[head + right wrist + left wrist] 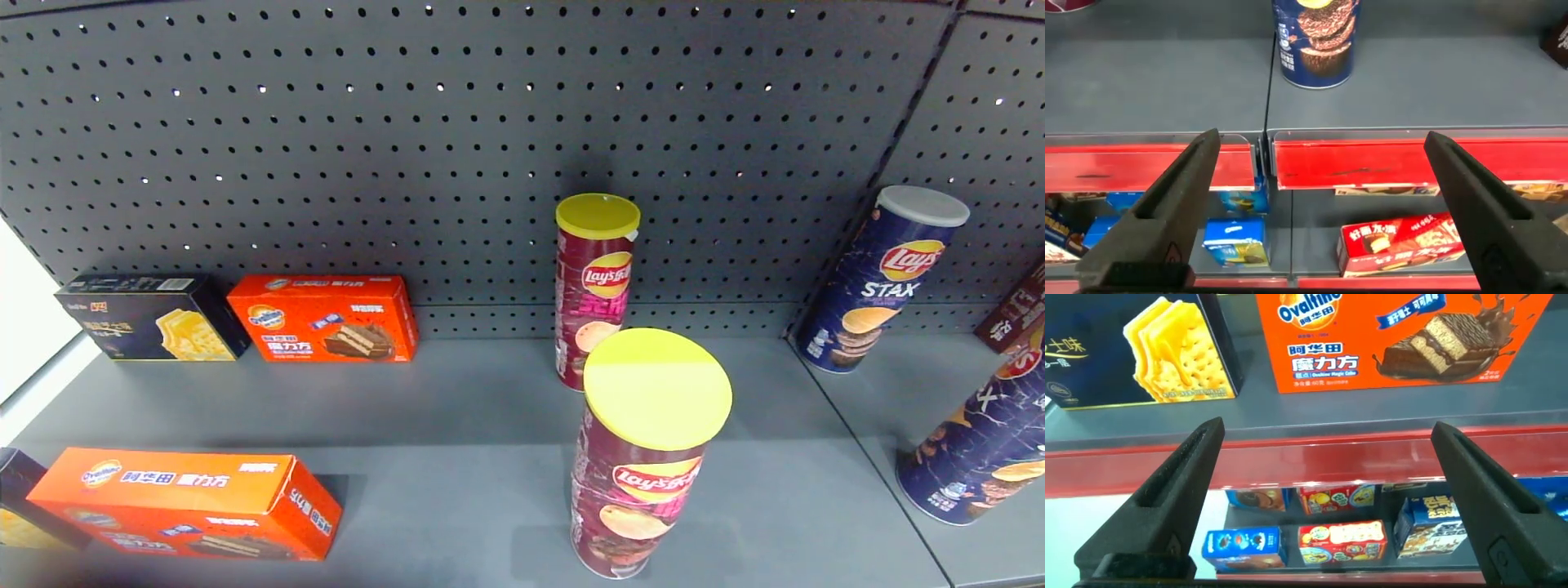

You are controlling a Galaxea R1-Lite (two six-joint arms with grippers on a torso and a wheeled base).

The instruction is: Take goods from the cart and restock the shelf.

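Observation:
On the grey shelf (457, 408) stand two maroon chip cans with yellow lids, one at the back (596, 286) and one nearer the front (645, 457). Two orange wafer boxes (326, 318) (188, 502) and a black cracker box (151, 317) lie to the left. My left gripper (1331, 531) is open and holds nothing, just outside the shelf's red front strip (1323, 461), facing the orange box (1404, 339) and the black box (1135, 351). My right gripper (1323, 229) is open and bare too, in front of the red strip (1388, 159), with a blue chip can (1317, 37) beyond it.
Two blue chip cans (882, 278) (980, 457) stand on the adjoining shelf section at the right, with a dark red pack (1016, 310) at the edge. A pegboard wall (490, 122) closes the back. The lower shelf holds small boxes (1343, 543) (1396, 241).

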